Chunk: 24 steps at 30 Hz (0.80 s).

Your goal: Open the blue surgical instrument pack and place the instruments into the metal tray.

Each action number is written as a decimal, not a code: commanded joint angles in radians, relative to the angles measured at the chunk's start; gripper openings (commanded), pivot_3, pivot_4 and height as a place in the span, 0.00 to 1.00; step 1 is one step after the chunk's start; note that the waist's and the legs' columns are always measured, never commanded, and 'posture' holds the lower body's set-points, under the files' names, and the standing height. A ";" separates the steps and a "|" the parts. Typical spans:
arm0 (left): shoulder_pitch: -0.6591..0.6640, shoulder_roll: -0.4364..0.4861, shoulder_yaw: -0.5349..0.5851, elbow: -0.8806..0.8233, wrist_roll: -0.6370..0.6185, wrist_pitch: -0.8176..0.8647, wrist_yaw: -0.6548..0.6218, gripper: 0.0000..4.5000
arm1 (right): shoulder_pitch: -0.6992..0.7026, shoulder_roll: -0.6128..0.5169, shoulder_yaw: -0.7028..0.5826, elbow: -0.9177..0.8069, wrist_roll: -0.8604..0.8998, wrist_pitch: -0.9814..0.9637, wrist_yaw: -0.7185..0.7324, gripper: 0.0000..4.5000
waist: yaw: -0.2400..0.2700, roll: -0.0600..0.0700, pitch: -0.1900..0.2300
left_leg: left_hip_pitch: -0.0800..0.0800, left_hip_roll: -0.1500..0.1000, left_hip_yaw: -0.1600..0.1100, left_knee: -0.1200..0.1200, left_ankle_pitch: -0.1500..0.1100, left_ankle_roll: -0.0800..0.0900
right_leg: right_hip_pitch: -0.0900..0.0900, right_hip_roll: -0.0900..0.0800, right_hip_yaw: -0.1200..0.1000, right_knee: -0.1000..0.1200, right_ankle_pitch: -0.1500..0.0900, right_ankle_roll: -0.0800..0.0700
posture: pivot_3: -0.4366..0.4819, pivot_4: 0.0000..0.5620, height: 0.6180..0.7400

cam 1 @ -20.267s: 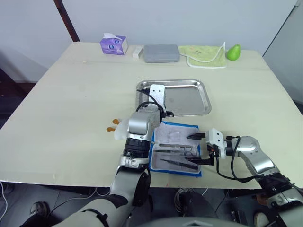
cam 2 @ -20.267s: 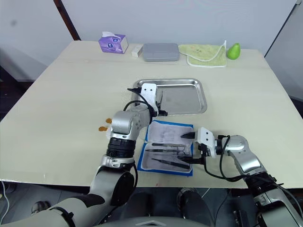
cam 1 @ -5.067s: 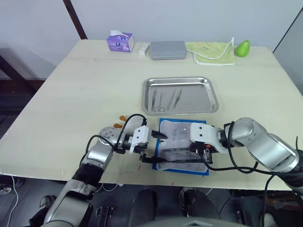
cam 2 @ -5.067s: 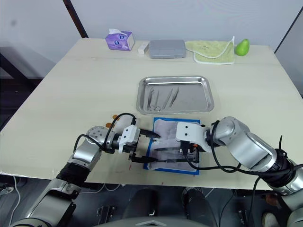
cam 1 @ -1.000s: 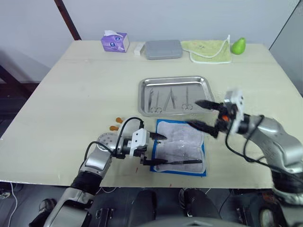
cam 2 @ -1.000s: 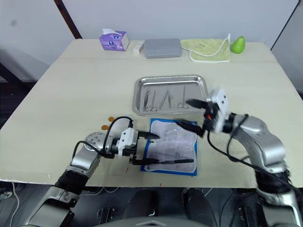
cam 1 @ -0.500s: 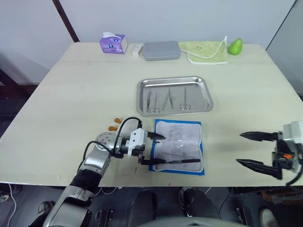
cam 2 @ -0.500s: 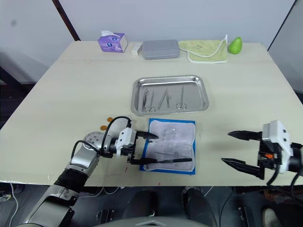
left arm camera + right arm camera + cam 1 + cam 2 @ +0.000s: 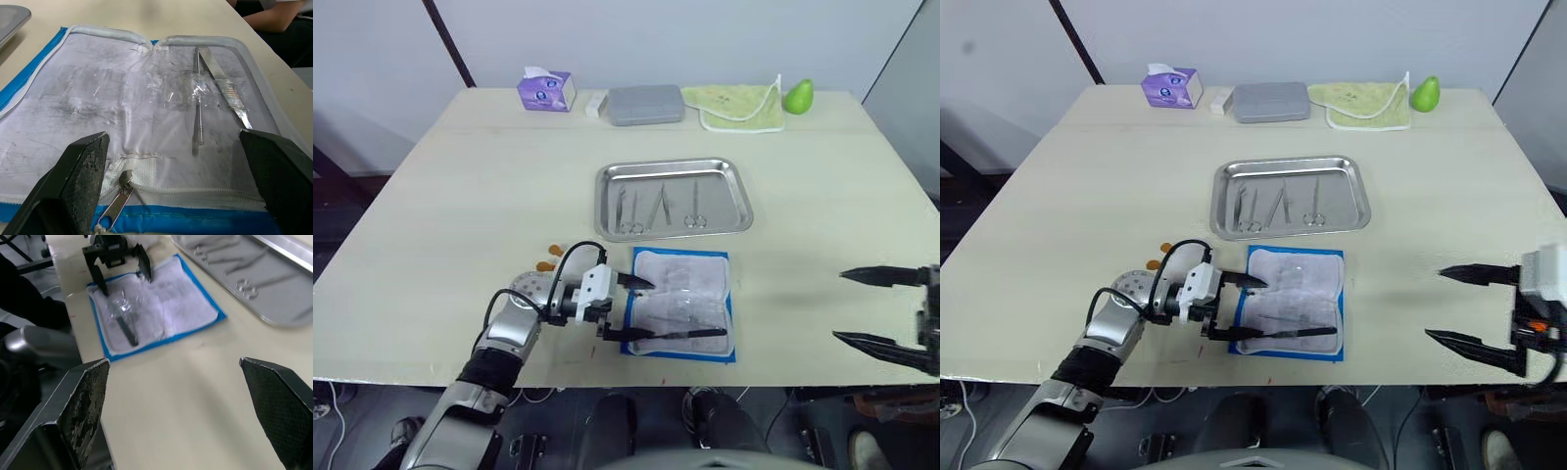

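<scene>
The blue surgical instrument pack [image 9: 683, 304] lies unzipped and flat near the table's front edge, clear lining up. Dark tweezers [image 9: 690, 334] and a thin tool [image 9: 198, 122] lie in its near half. The metal tray [image 9: 674, 164] sits just behind it and holds four instruments [image 9: 658, 206] side by side. My left gripper [image 9: 641, 308] stands open across the pack's left edge by the zipper [image 9: 120, 188], gripping nothing. Far to the right, at the table's front right edge, my right gripper [image 9: 844, 306] hangs open and empty, well away from the pack.
Along the back edge stand a purple tissue box [image 9: 546, 90], a grey hard case [image 9: 646, 105], a green cloth [image 9: 739, 106] and a green pear [image 9: 798, 96]. Small orange feet of a toy [image 9: 546, 264] show left of the pack. A person's arm [image 9: 264, 14] is beyond the front edge.
My right gripper has pulled away from the tray and pack to the table's front right edge, still open. The left gripper has moved to the pack's left edge and opened; the pack has stayed put.
</scene>
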 commanded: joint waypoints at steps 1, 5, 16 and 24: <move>0.026 0.029 -0.005 0.002 0.017 0.031 -0.008 1.00 | -0.066 0.021 0.171 -0.114 -0.033 0.059 -0.180 0.99 | -0.002 -0.001 0.001 | 0.000 0.000 0.000 0.000 0.000 0.000 | 0.000 0.000 0.000 0.000 0.000 0.000 | 0.48 0.27 1.00; 0.022 0.036 -0.008 0.005 0.020 0.028 -0.014 1.00 | -0.211 0.039 0.400 -0.157 -0.089 0.181 -0.367 0.99 | -0.006 -0.004 0.002 | 0.001 0.000 0.001 -0.001 0.000 0.000 | 0.000 0.000 0.003 0.000 0.001 -0.002 | 0.48 0.27 1.00; 0.011 0.028 -0.012 0.016 0.023 0.028 -0.010 1.00 | -0.476 0.158 0.864 -0.003 -0.303 0.157 -0.442 0.37 | -0.010 -0.006 0.004 | 0.000 0.000 0.002 -0.001 0.000 0.000 | -0.001 -0.001 0.002 0.000 0.001 -0.004 | 0.48 0.27 1.00; 0.045 0.039 -0.004 -0.006 0.019 0.017 -0.008 1.00 | -0.494 0.171 0.976 0.053 -0.412 0.061 -0.397 0.37 | -0.013 -0.006 0.004 | 0.001 0.000 0.002 -0.001 0.000 0.000 | -0.001 0.000 0.003 0.000 0.001 -0.004 | 0.48 0.27 1.00</move>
